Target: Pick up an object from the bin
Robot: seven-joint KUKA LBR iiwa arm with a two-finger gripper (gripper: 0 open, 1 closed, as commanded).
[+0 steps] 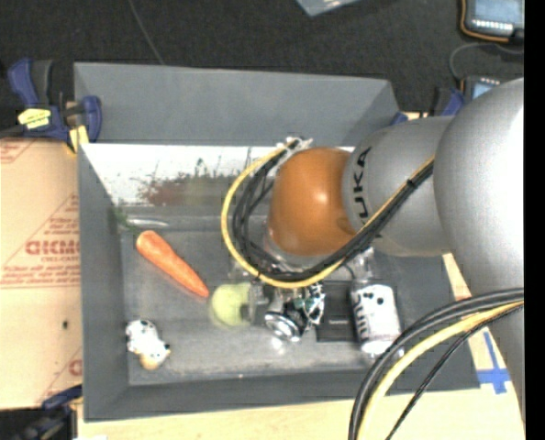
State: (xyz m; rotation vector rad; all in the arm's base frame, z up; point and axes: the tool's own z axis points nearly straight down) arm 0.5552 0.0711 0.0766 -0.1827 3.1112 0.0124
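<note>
Evidently unfinished: gripper [287,317] low in the bin [245,122] beside a yellow-green ball [227,305]; whether spread or closed cannot be told.

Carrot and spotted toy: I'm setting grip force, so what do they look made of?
Carrot: probably moulded plastic or rubber, smooth; its orange is even, with a faint sheen. Spotted toy: likely plastic or rubber too, white with black patches and rounded lumps; fabric cannot be ruled out.

Even overhead light; soft sheen on orange wrist cover [311,200] (also silver arm [456,181]); bin floor [213,356] shadowed beneath.
</note>
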